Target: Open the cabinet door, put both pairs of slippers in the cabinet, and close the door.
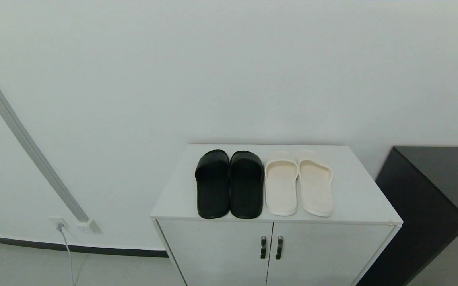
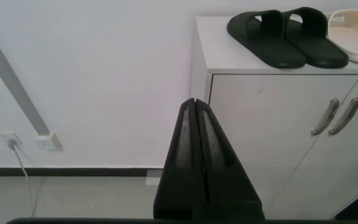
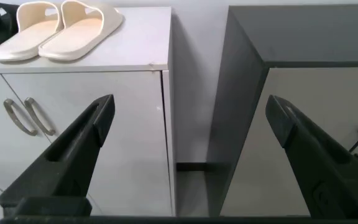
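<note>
Closest in, the left hand hangs pressed closed and the right hand is spread wide, both facing the white two-door cabinet, whose doors are closed. Just beside it on the right stands a tall dark grey unit, which may crowd that door's swing. Black rubber slippers and cream foam slippers lie paired on the cabinet top; next, pinch one slim metal handle squarely and pull in an arc.

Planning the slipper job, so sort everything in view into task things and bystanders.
Job: black slippers, cream slippers, white cabinet, its shut doors, door handles.
Bystanders: dark cabinet, wall socket with cable, wall conduit.
</note>
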{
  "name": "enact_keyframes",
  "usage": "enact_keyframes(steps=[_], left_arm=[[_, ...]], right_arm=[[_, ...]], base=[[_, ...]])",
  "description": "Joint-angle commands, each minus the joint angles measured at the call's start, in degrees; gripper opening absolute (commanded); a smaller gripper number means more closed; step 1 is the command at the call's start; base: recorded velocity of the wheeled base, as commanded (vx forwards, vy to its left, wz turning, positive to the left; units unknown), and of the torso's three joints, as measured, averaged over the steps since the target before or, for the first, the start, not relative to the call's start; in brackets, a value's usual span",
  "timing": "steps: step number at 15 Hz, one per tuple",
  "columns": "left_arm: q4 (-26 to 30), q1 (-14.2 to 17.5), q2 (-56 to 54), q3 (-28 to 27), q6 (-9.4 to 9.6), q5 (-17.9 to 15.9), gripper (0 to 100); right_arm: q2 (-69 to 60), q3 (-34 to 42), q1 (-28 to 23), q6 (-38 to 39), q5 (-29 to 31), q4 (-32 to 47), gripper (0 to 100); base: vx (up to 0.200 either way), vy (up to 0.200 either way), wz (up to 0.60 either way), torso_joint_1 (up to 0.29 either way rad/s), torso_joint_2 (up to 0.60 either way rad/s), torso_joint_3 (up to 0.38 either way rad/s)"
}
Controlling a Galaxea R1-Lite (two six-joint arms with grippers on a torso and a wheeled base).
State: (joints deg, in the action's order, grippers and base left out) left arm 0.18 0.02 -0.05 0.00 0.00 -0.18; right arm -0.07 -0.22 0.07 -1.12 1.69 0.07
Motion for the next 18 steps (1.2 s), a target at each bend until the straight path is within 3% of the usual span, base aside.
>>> enact_keyframes(steps=[1, 3, 4, 5, 6, 8, 13, 15, 18], left_arm=[[0.0, 0.1, 0.0, -0.1, 0.0, 0.0, 0], [0.0, 0.1, 0.0, 0.0, 0.0, 0.0, 0], [0.0, 0.1, 0.0, 0.0, 0.09, 0.0, 0], [0.0, 0.1, 0.0, 0.0, 0.09, -0.1, 0], [0.0, 0.1, 0.0, 0.0, 0.18, 0.0, 0], [0.0, 0.1, 0.0, 0.0, 0.09, 0.0, 0], [0.0, 0.1, 0.0, 0.0, 0.26, 0.0, 0], [0.0, 0.1, 0.0, 0.0, 0.09, 0.0, 0], [0.0, 0.1, 0.0, 0.0, 0.09, 0.0, 0]], right_arm=[[0.1, -0.1, 0.0, -0.4, 0.0, -0.1, 100], [0.1, -0.9, 0.0, 0.4, 0.2, -1.0, 100], [3.8, -12.1, 0.7, 6.1, 0.9, -3.2, 100], [7.7, -16.7, 0.5, 8.7, 1.3, -1.7, 100], [12.2, -15.6, 0.3, 4.0, 0.6, 3.7, 100], [16.2, -10.6, 1.4, 1.7, -1.8, 5.8, 100], [40.5, -13.1, 3.3, 1.6, -9.6, -5.3, 100], [53.2, -13.9, 12.3, 4.5, -7.3, -16.0, 100], [62.9, -21.0, 28.5, 13.0, 3.5, -18.4, 100]], base=[[0.0, 0.0, 0.0, 0.0, 0.0, 0.0], [0.0, 0.0, 0.0, 0.0, 0.0, 0.0], [0.0, 0.0, 0.0, 0.0, 0.0, 0.0], [0.0, 0.0, 0.0, 0.0, 0.0, 0.0], [0.0, 0.0, 0.0, 0.0, 0.0, 0.0], [0.0, 0.0, 0.0, 0.0, 0.0, 0.0], [0.0, 0.0, 0.0, 0.0, 0.0, 0.0], [0.0, 0.0, 0.0, 0.0, 0.0, 0.0], [0.0, 0.0, 0.0, 0.0, 0.0, 0.0]])
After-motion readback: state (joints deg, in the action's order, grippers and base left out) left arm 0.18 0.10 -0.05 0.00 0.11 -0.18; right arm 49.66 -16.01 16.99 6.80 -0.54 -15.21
